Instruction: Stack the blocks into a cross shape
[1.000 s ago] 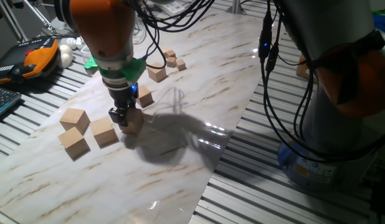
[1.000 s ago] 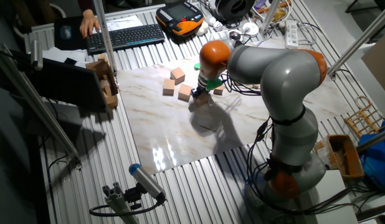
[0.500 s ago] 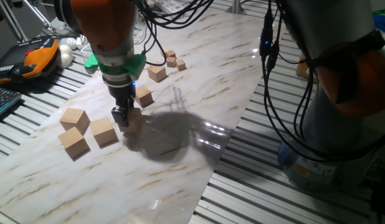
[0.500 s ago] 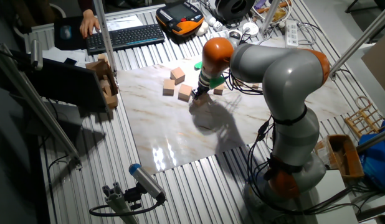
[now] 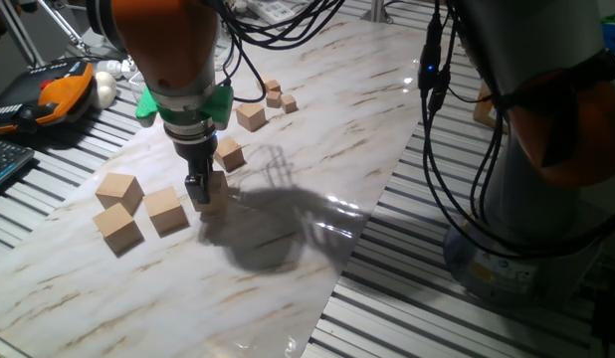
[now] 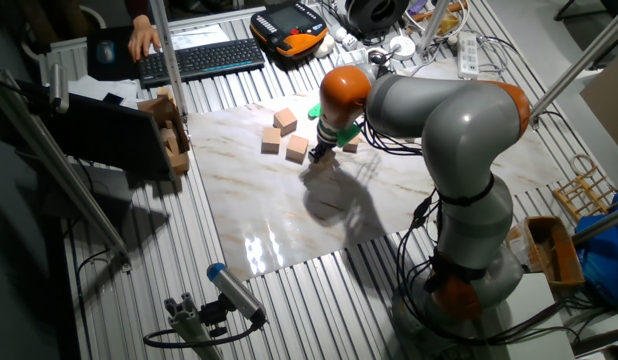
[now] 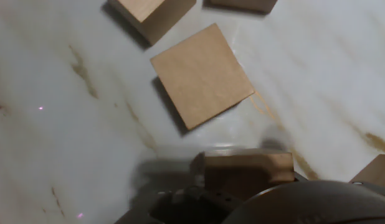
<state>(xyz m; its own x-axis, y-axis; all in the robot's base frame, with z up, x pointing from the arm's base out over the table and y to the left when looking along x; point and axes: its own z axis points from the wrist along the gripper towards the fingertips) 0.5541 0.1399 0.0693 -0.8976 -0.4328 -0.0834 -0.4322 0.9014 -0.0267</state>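
A: Hand view first: the hand [image 7: 242, 180] is clamped on one of the blocks [image 7: 245, 171], which shows partly at the bottom of the picture, and a second block [image 7: 202, 74] lies flat on the marble tabletop [image 7: 68, 137] just ahead of it.

B: From one fixed view I see the held block [image 5: 213, 189] low beside the nearest loose block [image 5: 166, 211], and the two others [image 5: 118, 189] [image 5: 119, 226] close together a little further out.

A: What could go wrong?

B: I can't tell whether the held block touches the tabletop. If it is carried this low, its edge may catch the neighbour and shove it aside.

A: And the smaller cubes [image 5: 250, 117] behind?

B: Well apart, so little risk. Off-centre placement could tip the cross, I'd judge.
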